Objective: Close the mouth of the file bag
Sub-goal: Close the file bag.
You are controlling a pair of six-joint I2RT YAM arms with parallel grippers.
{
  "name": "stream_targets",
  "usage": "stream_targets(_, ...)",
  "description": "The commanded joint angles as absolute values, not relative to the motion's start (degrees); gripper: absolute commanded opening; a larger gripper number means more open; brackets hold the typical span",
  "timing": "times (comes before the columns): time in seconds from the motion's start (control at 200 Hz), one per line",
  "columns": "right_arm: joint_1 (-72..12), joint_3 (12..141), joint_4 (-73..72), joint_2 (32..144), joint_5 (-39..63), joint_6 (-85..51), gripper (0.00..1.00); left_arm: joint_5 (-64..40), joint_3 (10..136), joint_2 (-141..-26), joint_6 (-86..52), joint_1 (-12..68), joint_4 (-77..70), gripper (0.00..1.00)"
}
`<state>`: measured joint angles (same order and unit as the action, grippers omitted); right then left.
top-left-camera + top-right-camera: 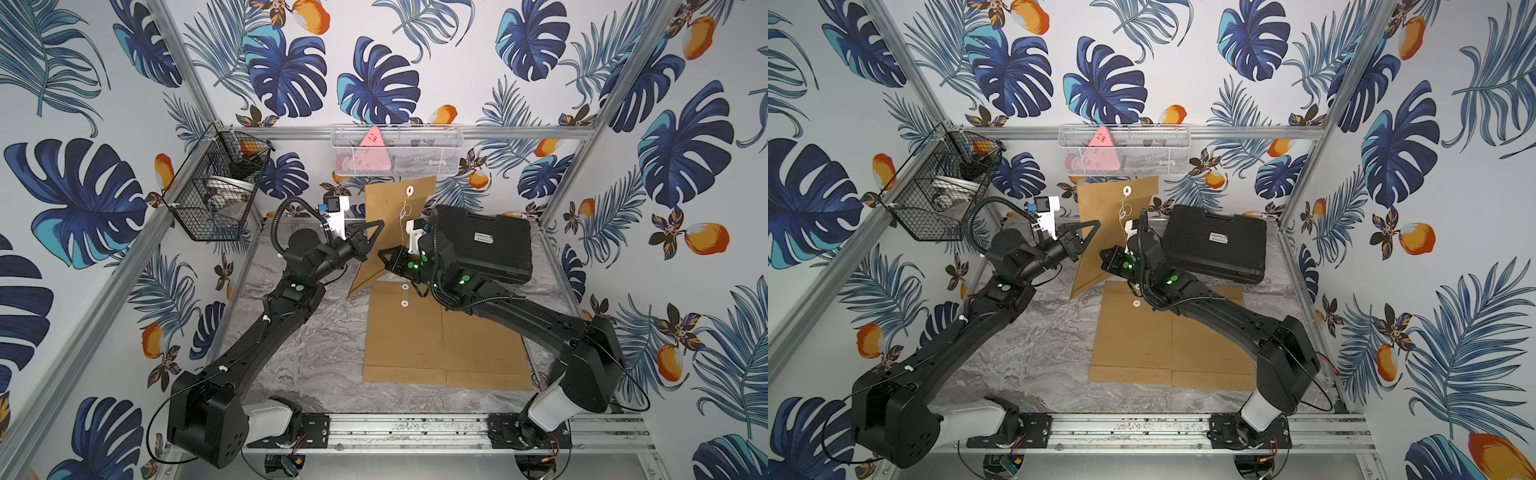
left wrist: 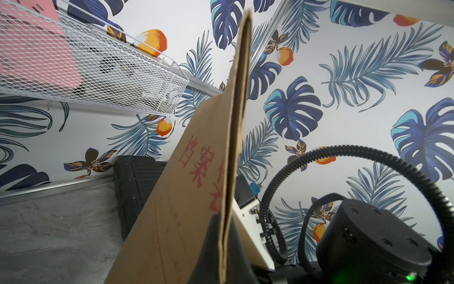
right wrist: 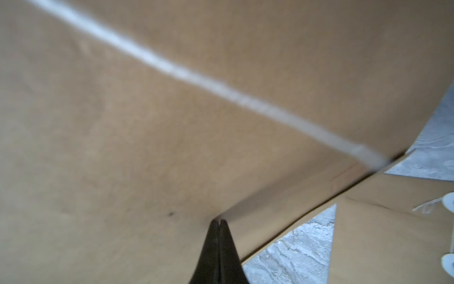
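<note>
The file bag [image 1: 388, 203] stood on edge over the middle of the table [image 1: 307, 332], tilted, between the two arms. The left gripper [image 2: 224, 226] was clamped on the bag's side edge, one finger on each face. The right gripper [image 3: 219, 222] had its jaws fully together at the bag's face, above its lower edge. It appeared to pinch the paper there, though the blurred wrist view left this uncertain. A white string [image 1: 402, 220] hung down the bag's face below a round disc [image 1: 410, 190]. Two more bags [image 1: 405, 336] lay flat on the table nearby. A black case [image 1: 486, 245] sat at the table's rear, beside the right arm.
</note>
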<state>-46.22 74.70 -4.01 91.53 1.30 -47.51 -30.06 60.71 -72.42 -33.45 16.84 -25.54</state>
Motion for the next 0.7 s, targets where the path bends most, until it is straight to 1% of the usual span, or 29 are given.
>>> stream_targets(0.0, -46.2, 70.6, -4.3, 87.7, -2.2, -38.7, 0.0, -30.7, 64.2, -71.2, -24.9, 16.9, -18.7, 0.0)
stream_targets(0.095, -46.2, 64.5, -4.8, 82.6, -3.7, -33.1, 0.01, -29.7, 67.0, -70.6, -19.2, 16.9, -13.4, 0.0)
stream_targets(0.135, -46.1, 61.3, -5.6, 80.4, -3.9, -31.1, 0.07, -29.5, 67.8, -70.5, -17.7, 16.8, -12.1, 0.0)
stream_targets(0.16, -46.1, 59.6, -5.9, 79.0, -3.7, -29.9, 0.12, -29.4, 68.3, -70.5, -17.0, 16.9, -11.6, 0.0)
stream_targets(0.225, -46.0, 57.8, -5.6, 76.8, -2.9, -27.3, 0.2, -29.9, 69.2, -70.7, -15.9, 16.8, -10.9, 0.0)
stream_targets(0.255, -46.0, 57.0, -5.6, 75.8, -2.4, -26.1, 0.26, -30.2, 69.5, -70.8, -15.8, 16.8, -11.0, 0.0)
stream_targets(0.365, -45.2, 56.4, -5.5, 74.4, -0.1, -23.3, 0.34, -31.5, 69.5, -71.2, -16.9, 16.8, -12.9, 0.0)
stream_targets(0.49, -43.2, 57.4, -5.2, 73.9, 1.6, -21.9, 0.37, -32.1, 69.1, -71.2, -17.8, 16.8, -14.0, 0.0)
stream_targets(0.696, -41.9, 60.4, -5.9, 76.2, 1.2, -18.7, 0.37, -33.8, 68.2, -71.1, -20.3, 16.8, -16.4, 0.0)
